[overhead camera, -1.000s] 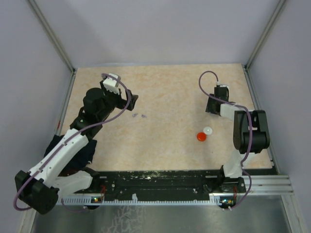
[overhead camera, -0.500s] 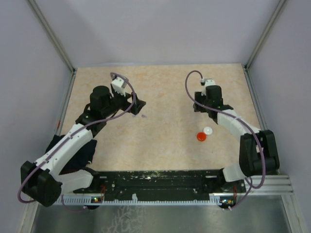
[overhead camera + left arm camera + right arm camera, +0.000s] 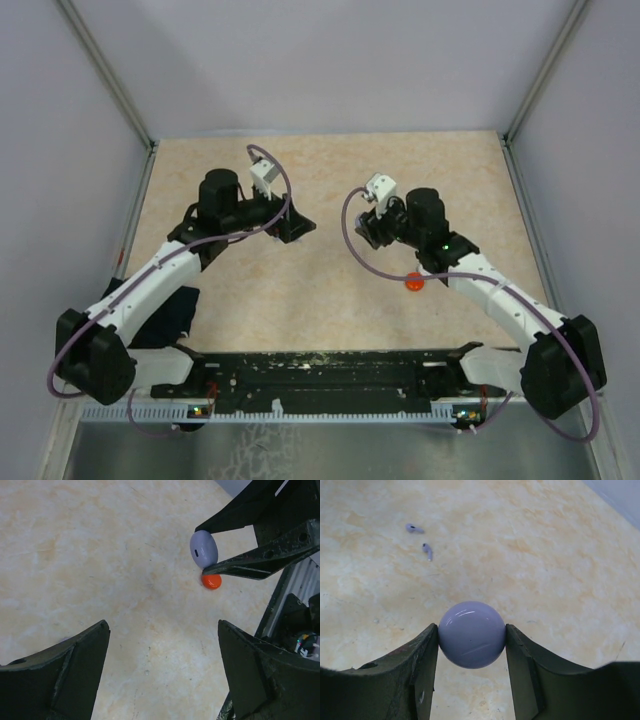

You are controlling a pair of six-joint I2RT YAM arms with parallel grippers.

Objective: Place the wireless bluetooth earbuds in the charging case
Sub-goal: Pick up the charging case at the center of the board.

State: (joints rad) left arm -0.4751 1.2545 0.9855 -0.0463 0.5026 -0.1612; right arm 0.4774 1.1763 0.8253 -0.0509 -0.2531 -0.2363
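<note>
My right gripper (image 3: pixel 472 628) is shut on a round greyish-purple charging case (image 3: pixel 472 634) and holds it above the table. The case also shows in the left wrist view (image 3: pixel 203 549), pinched between the right fingers. Two tiny greyish-purple earbuds (image 3: pixel 413 528) (image 3: pixel 427 551) lie on the table beyond the case. In the top view my left gripper (image 3: pixel 298 228) hides them. My left gripper (image 3: pixel 162 626) is open and empty over bare table, facing the right gripper (image 3: pixel 366 230) across a short gap. No white or red earbuds are in view.
A red round case (image 3: pixel 414 281) lies on the table under the right forearm and also shows in the left wrist view (image 3: pixel 211 581). A dark cloth (image 3: pixel 165 315) lies by the left arm's base. A black rail (image 3: pixel 330 375) runs along the near edge. Grey walls enclose the table.
Both arms have swung toward the middle of the table. The left gripper moved right, over the spot where the earbuds lay. The right gripper moved left, away from the far right side.
</note>
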